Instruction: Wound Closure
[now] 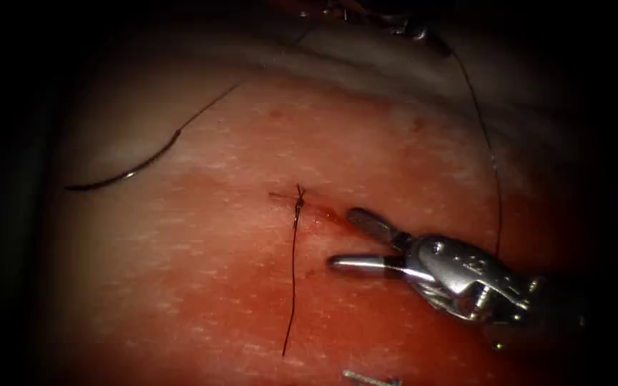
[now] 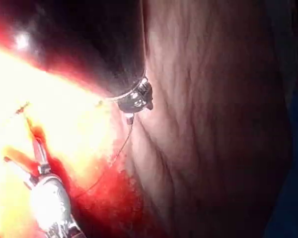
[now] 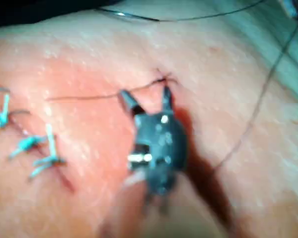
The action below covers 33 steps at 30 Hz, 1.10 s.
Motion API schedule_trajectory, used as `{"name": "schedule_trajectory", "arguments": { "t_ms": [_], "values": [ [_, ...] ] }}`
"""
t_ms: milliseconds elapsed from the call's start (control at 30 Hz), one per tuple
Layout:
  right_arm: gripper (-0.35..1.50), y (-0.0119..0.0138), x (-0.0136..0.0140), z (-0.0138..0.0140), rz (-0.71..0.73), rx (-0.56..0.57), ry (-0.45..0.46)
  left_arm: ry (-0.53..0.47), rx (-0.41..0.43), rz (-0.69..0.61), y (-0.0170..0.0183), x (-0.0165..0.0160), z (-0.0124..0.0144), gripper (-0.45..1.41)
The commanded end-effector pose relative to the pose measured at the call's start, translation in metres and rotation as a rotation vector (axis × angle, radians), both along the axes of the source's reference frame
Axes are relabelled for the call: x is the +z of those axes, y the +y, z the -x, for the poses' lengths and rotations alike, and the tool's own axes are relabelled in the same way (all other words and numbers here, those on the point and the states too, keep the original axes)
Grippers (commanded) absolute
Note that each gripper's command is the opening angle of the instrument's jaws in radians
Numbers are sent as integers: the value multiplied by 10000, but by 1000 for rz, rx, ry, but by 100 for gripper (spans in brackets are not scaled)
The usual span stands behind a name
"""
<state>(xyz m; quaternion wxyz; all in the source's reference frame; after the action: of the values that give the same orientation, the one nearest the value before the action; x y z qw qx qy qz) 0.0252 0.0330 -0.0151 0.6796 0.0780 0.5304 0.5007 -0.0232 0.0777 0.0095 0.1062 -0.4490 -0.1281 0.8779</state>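
1. The right arm's steel needle driver lies low over the red, wet slab of pork-belly tissue, just right of the short cut. Its two jaws are spread wide in a fork, one pointing toward the cut and one lower, and they hold nothing. The right wrist view shows the same: the open tool has one jaw on each side of the cut's end, and the thread runs close by without being clamped.

2. A small dark knot sits on the cut. From it a thin dark thread tail hangs down toward the near edge of the tissue, lying loose on the surface.

3. The curved dark needle rests on the tissue well left of the cut, toward the pale far-left edge. It lies flat and free, not in the tissue, and neither tool holds it. Its thread climbs toward the far edge.

4. The left arm's tool sits at the far edge of the tissue, in shadow. A long dark strand drops from it past the right tool; it probably grips this strand, but I cannot tell how its jaws stand.

5. Pale blue stitches show on the tissue beside the right tool.
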Motion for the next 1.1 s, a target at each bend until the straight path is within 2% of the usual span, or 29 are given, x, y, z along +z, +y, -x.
{"name": "schedule_trajectory", "arguments": {
  "t_ms": [33,167,267,367,433,533,633,667,700,867,1100],
  "values": [
    [146,-3,3,-11,-4,-10,4,-25,2,-14,2,-4,-10,78],
    [146,-5,1,-12,-4,-14,8,-56,-16,-6,1,-24,-45,78],
    [146,-3,0,-12,-6,-15,8,-113,-46,0,-2,-40,-72,78],
    [146,-7,-3,-11,-6,-19,11,-155,-52,12,-20,-53,-101,78],
    [146,-6,-8,-9,-10,-28,19,-160,-33,26,-54,-63,-126,78],
    [145,-3,-23,-3,-23,-35,23,-147,-7,81,-96,-68,-143,72],
    [135,-2,-35,4,-18,-56,26,-146,6,135,-126,-68,-146,61],
    [131,-1,-44,10,-11,-74,27,-152,26,160,-147,-65,-144,56],
    [131,2,-51,16,-3,-87,24,-160,43,176,-162,-62,-141,56],
    [131,8,-59,28,2,-103,22,-187,97,208,-195,-49,-135,56],
    [133,13,-63,31,26,-123,12,-194,259,326,-255,-26,-116,53]
  ]
}}
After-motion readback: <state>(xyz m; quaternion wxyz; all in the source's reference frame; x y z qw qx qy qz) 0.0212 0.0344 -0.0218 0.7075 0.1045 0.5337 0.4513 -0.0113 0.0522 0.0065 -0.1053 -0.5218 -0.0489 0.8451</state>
